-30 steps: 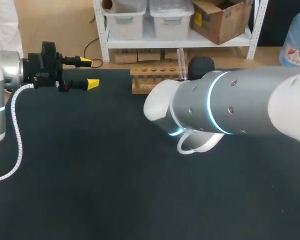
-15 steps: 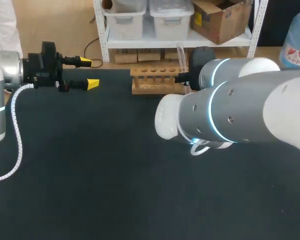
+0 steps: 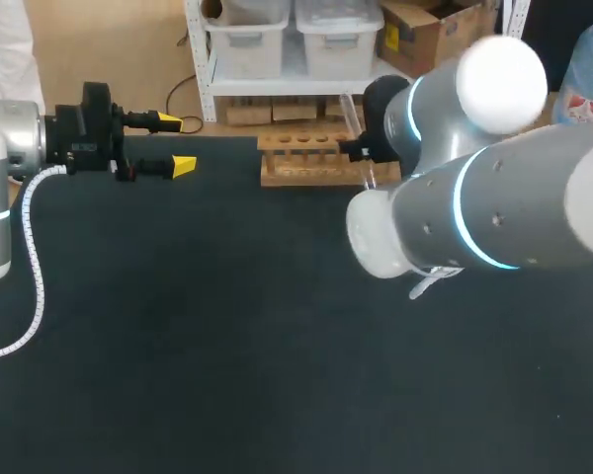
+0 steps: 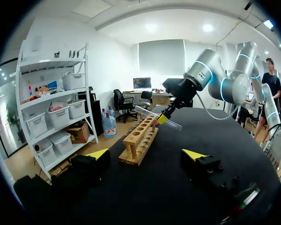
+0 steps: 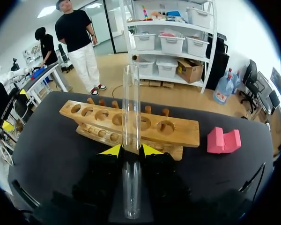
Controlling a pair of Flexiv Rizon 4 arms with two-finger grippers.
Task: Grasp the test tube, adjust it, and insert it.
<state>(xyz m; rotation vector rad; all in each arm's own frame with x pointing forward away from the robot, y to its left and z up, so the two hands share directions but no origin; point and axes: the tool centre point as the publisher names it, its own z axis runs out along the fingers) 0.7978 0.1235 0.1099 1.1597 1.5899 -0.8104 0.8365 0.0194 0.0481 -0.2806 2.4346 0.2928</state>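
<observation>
Right fingers (image 5: 131, 150): closed on the test tube, one yellow tip on each side.
Test tube (image 5: 131, 93): clear glass, up in the air. It pokes out ahead of the right fingers and also back under them. In the left wrist view it leans and is not straight up.
Rack (image 5: 178, 133): wood with a row of round holes, on the table (image 3: 178, 346) just ahead of the right fingers. The tube is not in a hole yet.
Left fingers (image 4: 146, 154): wide apart, holding nothing, well apart from the rack.
Step now: I think it is turning the tube.
Do it well: turn slowly until the round end points down. Put it right over one hole, then go straight down.
Watch out: glass can slip or bump the wood.
Writing: none I can read on the tube or the rack.
</observation>
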